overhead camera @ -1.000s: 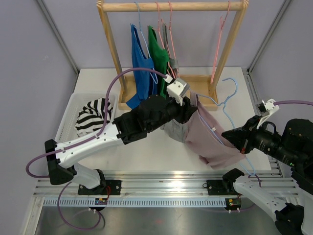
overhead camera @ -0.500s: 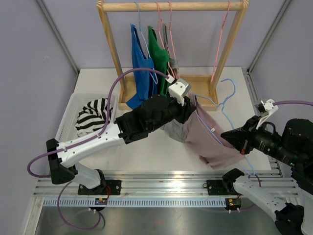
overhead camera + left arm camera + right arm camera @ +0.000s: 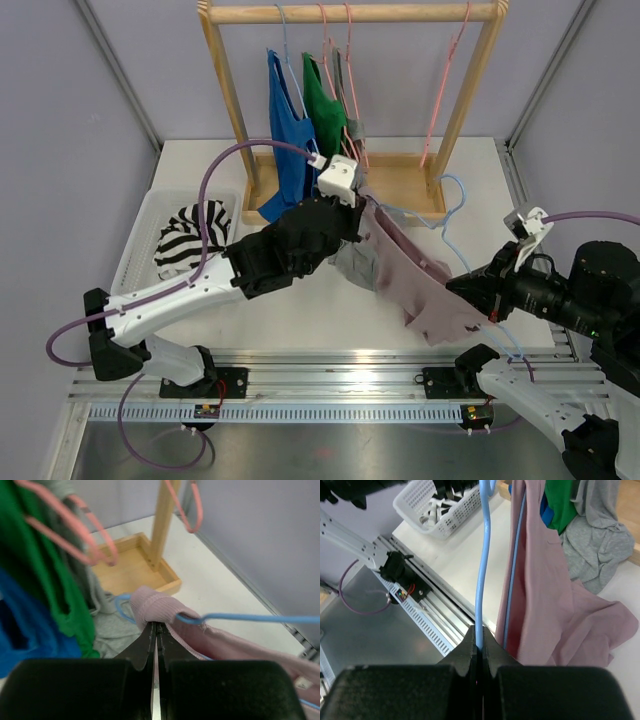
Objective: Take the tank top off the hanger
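Note:
A dusty-pink tank top point(image 3: 415, 275) hangs stretched between my two arms on a light-blue wire hanger point(image 3: 447, 212). My left gripper point(image 3: 362, 203) is shut on the top's strap point(image 3: 152, 606), where the blue hanger wire point(image 3: 240, 617) pokes out. My right gripper point(image 3: 478, 292) is shut on the hanger's lower wire point(image 3: 482, 580); the pink top point(image 3: 545, 595) drapes just right of it.
A wooden rack point(image 3: 350, 14) at the back holds a blue top point(image 3: 287, 130), a green top point(image 3: 326, 115), a grey garment point(image 3: 356, 265) and pink hangers point(image 3: 445, 90). A white basket point(image 3: 140, 235) with striped cloth point(image 3: 190, 235) stands left. Metal rail point(image 3: 330, 385) runs in front.
My left gripper has pulled the strap left and back, away from the hanger. The hanger and my right gripper have shifted slightly left too; the top is stretched longer.

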You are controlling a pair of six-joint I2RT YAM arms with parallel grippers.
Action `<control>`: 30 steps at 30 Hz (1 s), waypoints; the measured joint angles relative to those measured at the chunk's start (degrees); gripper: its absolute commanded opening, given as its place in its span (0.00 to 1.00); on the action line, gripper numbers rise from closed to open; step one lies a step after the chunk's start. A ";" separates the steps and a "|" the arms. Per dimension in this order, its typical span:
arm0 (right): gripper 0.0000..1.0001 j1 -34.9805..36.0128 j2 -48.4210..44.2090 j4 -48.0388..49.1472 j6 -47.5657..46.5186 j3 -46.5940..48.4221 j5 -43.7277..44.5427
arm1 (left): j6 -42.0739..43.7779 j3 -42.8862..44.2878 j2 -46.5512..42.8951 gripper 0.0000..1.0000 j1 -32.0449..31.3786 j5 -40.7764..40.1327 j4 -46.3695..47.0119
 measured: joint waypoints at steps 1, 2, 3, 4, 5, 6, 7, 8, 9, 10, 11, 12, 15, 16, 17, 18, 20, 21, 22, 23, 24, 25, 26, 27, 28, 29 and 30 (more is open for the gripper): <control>0.00 0.00 -0.09 -0.46 -0.92 -0.26 -0.70 | -0.52 -0.70 -0.92 0.00 -0.02 -1.73 -0.39; 0.00 0.00 -0.28 -0.74 -1.75 -0.66 -1.49 | -1.31 -1.62 -2.27 0.00 -0.02 -4.26 -0.92; 0.00 0.00 -0.52 -0.87 -2.34 -0.98 -1.99 | -2.21 -2.56 -3.67 0.00 -0.04 -6.82 -1.79; 0.00 0.00 -0.85 -0.92 -3.02 -1.49 -2.84 | -3.28 -3.37 -5.07 0.00 -0.07 -9.29 -2.60; 0.00 0.00 -1.22 -0.96 -3.56 -1.84 -3.45 | -4.48 -4.15 -6.47 0.00 -0.07 -11.82 -3.43; 0.00 0.00 -1.60 -1.03 -4.04 -2.10 -4.31 | -5.55 -4.96 -7.93 0.00 -0.07 -14.05 -4.46; 0.00 0.00 -1.97 -1.05 -4.50 -2.25 -4.98 | -6.75 -5.73 -9.29 0.00 -0.02 -15.80 -5.42; 0.00 0.00 -2.29 -1.05 -4.92 -2.36 -5.88 | -7.78 -6.32 -10.40 0.00 0.11 -17.00 -6.27; 0.00 0.00 -2.58 -0.98 -5.40 -2.49 -6.97 | -8.81 -6.73 -11.45 0.00 0.39 -17.92 -7.54; 0.00 -0.02 -2.82 -0.87 -5.86 -2.64 -8.26 | -9.97 -7.04 -12.33 0.00 0.87 -18.45 -8.74; 0.00 -0.02 -3.04 -0.57 -6.51 -2.82 -9.68 | -10.93 -7.28 -12.94 0.00 1.33 -18.71 -9.70; 0.00 -0.02 -3.30 -0.07 -7.17 -3.08 -11.06 | -11.74 -7.45 -13.53 0.00 1.81 -18.73 -10.86; 0.00 -0.07 -4.50 2.08 -8.66 -4.31 -14.10 | -13.20 -9.97 -15.85 0.00 2.43 -17.84 -12.04; 0.00 -0.07 -5.18 3.15 -9.07 -4.83 -14.75 | -13.64 -11.41 -17.20 0.00 2.43 -17.14 -12.31; 0.00 -0.07 -5.95 4.28 -9.35 -5.29 -15.17 | -14.01 -12.66 -18.45 0.00 2.40 -16.13 -12.85; 0.00 -0.07 -6.82 5.70 -9.49 -5.86 -15.47 | -14.25 -14.05 -19.93 0.00 2.43 -14.58 -13.27; 0.00 -0.04 -9.07 10.43 -9.11 -8.11 -15.76 | -13.53 -17.66 -23.67 0.00 2.58 -9.90 -12.63; 0.00 -0.07 -10.12 13.49 -8.15 -9.75 -15.65 | -12.72 -19.80 -25.73 0.00 2.73 -6.10 -11.23; 0.00 -0.07 -11.39 17.97 -6.91 -12.24 -15.30 | -11.67 -22.27 -28.15 0.00 2.80 -1.99 -9.68; 0.00 -0.07 -12.37 23.04 -5.27 -14.97 -14.80 | -10.64 -24.76 -30.69 0.00 2.82 2.12 -8.20; 0.00 -0.04 -12.90 28.33 -3.26 -17.84 -14.21 | -9.77 -26.71 -32.74 0.00 2.84 6.05 -7.52; 0.00 -0.04 -13.20 34.12 -1.57 -20.59 -13.51 | -9.16 -28.02 -34.18 0.00 2.86 9.31 -7.17; 0.00 -0.04 -13.03 40.48 0.55 -23.52 -12.44 | -8.72 -28.96 -35.23 0.00 2.84 12.26 -7.26; 0.00 -0.04 -12.24 46.69 2.58 -26.21 -11.04 | -8.31 -29.55 -36.02 0.00 2.84 14.67 -7.48; 0.00 -0.04 -11.10 53.00 4.22 -28.39 -9.53 | -8.24 -29.83 -36.46 0.00 2.84 15.98 -7.74; 0.00 -0.04 -9.53 58.90 5.55 -29.94 -7.98 | -8.26 -30.01 -36.81 0.00 2.84 16.96 -8.52; 0.00 -0.04 -7.69 65.13 6.71 -31.34 -6.05 | -8.33 -30.32 -37.03 0.00 2.84 17.29 -9.09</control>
